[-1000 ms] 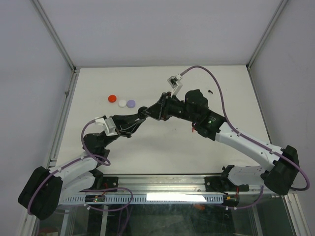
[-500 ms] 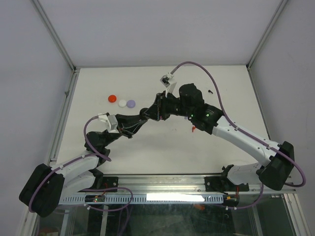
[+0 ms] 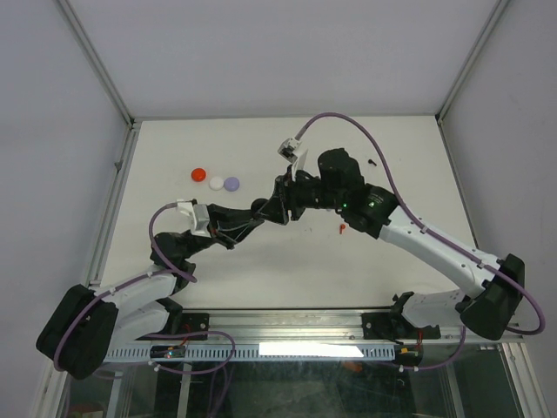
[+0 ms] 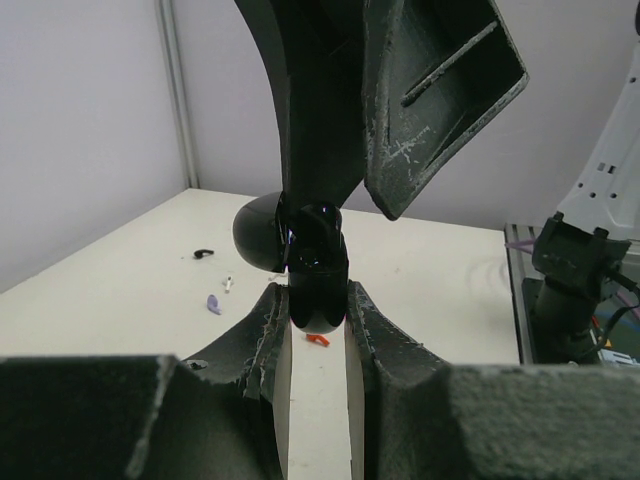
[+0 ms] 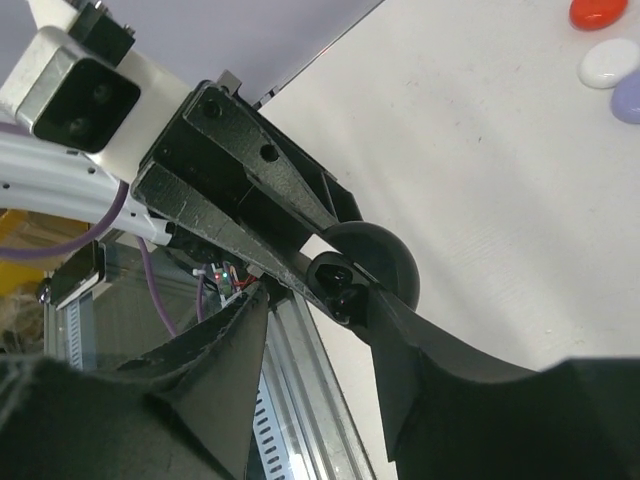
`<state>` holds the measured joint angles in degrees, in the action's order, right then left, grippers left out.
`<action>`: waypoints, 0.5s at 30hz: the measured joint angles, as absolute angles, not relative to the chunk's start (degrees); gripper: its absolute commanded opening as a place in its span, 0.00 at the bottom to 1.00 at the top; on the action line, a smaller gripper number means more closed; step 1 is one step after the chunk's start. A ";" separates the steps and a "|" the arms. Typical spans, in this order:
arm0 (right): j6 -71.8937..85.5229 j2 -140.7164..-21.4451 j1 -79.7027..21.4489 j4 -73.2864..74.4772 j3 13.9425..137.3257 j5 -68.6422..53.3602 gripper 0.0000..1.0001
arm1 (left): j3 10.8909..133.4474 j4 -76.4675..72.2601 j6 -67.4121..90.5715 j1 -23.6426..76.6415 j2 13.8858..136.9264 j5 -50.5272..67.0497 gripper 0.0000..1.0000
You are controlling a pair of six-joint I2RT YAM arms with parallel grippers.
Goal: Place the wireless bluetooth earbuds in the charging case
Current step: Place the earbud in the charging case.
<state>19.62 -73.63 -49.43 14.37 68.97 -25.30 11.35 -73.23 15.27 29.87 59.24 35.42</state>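
Observation:
A black charging case [image 4: 318,290] is clamped upright between the fingers of my left gripper [image 4: 316,295], with its round lid [image 4: 258,236] hinged open. In the top view the left gripper [image 3: 264,210] meets my right gripper [image 3: 281,201] at mid-table. In the right wrist view the right gripper [image 5: 318,302] stands open around the case [image 5: 350,285], one finger beside the case's open cavity. Loose earbuds lie on the table: red [image 4: 318,340] [image 3: 340,229], lavender [image 4: 213,304], white [image 4: 229,284] and black [image 4: 204,253] [image 3: 372,161].
Three round discs lie at the back left: red [image 3: 198,174], white [image 3: 216,182] and lavender [image 3: 231,184]. They also show in the right wrist view [image 5: 598,12]. A metal rail [image 3: 287,326] runs along the near edge, and white walls enclose the table.
My right wrist has swung slightly left and settled over the held case. The red earbud now shows beside the right arm. The left gripper keeps its hold.

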 measured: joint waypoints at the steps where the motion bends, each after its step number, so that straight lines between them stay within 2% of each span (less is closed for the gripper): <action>1: 18.76 -73.36 -49.45 14.74 68.97 -25.91 0.48 | 11.35 -73.82 15.79 29.85 59.48 35.97 0.00; 15: 10.02 -72.10 -49.32 18.55 69.56 -34.61 0.50 | 12.01 -77.08 20.62 29.12 60.58 44.10 0.00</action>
<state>10.02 -72.10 -49.32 18.55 69.56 -34.61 12.01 -77.08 20.62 29.12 60.58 44.10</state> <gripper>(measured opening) 0.499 0.208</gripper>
